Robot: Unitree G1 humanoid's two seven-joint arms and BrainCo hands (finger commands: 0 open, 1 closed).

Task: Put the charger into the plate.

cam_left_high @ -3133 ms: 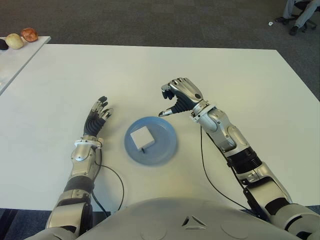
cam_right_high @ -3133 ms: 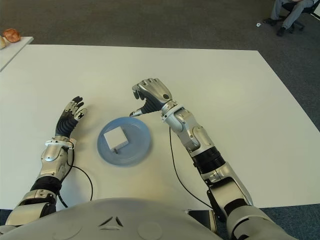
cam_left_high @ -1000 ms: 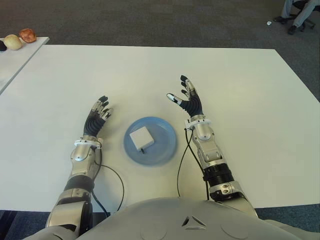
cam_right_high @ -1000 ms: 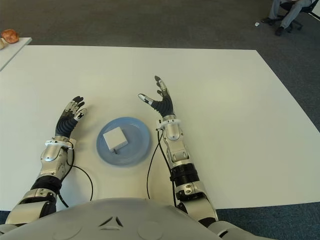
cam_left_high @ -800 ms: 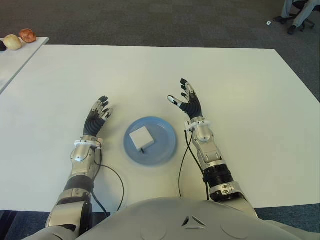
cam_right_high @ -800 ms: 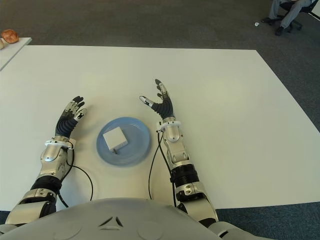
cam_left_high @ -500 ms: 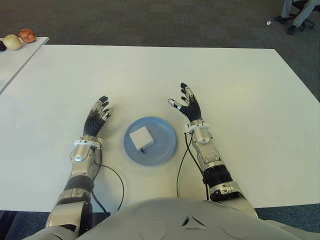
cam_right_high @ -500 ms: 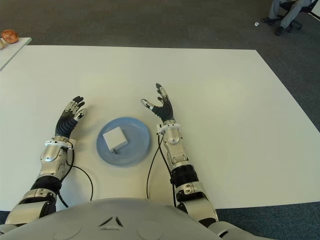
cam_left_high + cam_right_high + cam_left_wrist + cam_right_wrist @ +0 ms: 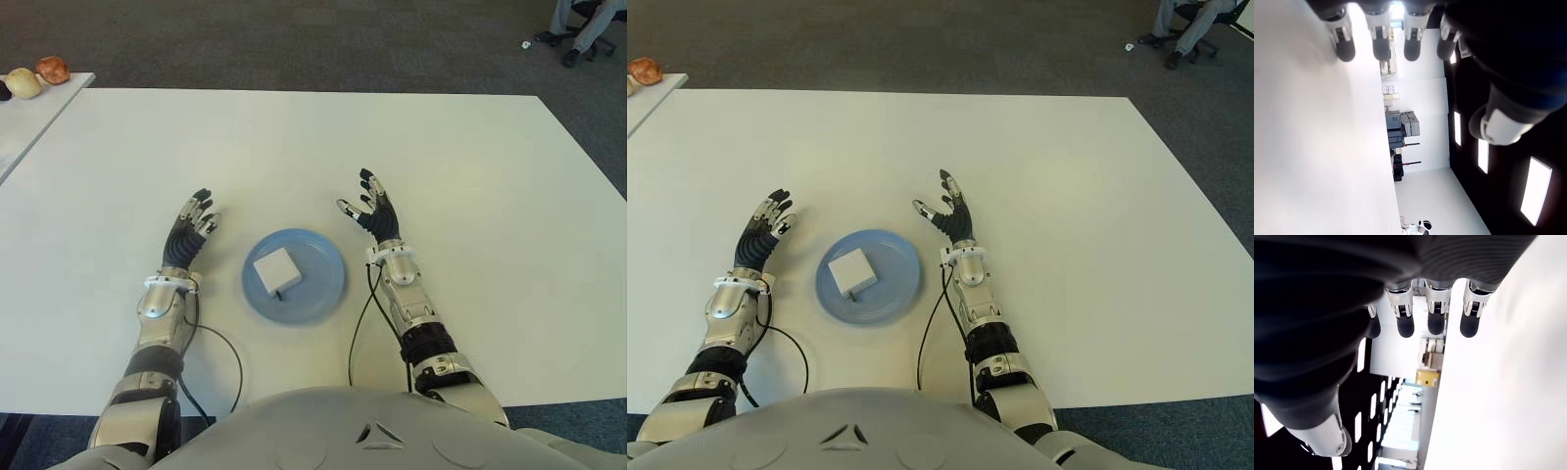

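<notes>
A white square charger (image 9: 275,269) lies inside the round blue plate (image 9: 323,284) on the white table (image 9: 470,176), a short dark prong or cord end showing at its near edge. My right hand (image 9: 370,209) shows just right of the plate, fingers spread and holding nothing. My left hand (image 9: 192,221) shows left of the plate, fingers straight and empty. In both wrist views the fingers (image 9: 1435,308) extend flat with nothing between them.
A second white table (image 9: 24,122) stands at the far left with rounded food-like items (image 9: 41,74) on it. A seated person's legs (image 9: 578,20) and chair show at the far right on dark carpet. Cables trail from both wrists toward my body.
My right hand, which hovered curled over the plate's far edge, has opened, drawn back toward me and settled beside the plate. The charger, plate and left hand have not moved.
</notes>
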